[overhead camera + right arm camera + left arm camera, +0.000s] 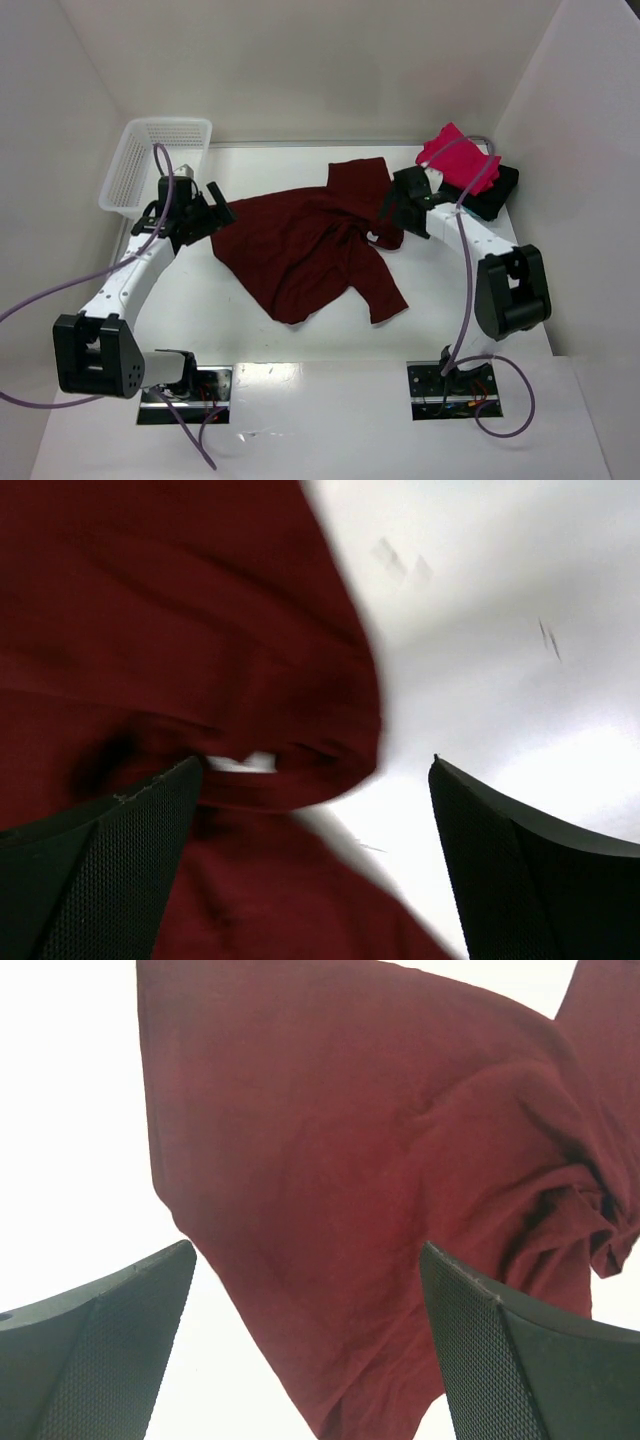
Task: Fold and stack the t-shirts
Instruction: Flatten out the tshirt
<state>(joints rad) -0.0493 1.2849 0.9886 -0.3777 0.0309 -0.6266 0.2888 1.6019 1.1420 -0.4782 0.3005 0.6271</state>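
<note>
A large dark maroon t-shirt (315, 245) lies crumpled and spread on the white table. My left gripper (222, 215) is open and empty at the shirt's left corner; in its wrist view the maroon cloth (350, 1160) lies below and between the fingers (500, 1360). My right gripper (392, 213) is open and empty over the shirt's right edge, by the collar (300, 760). A folded bright pink-red t-shirt (458, 160) lies on a folded black one (497, 192) at the back right. A teal shirt is not in view.
A white plastic lattice basket (150, 160) stands at the back left. White walls close the table on the left, back and right. Purple cables loop from both arms.
</note>
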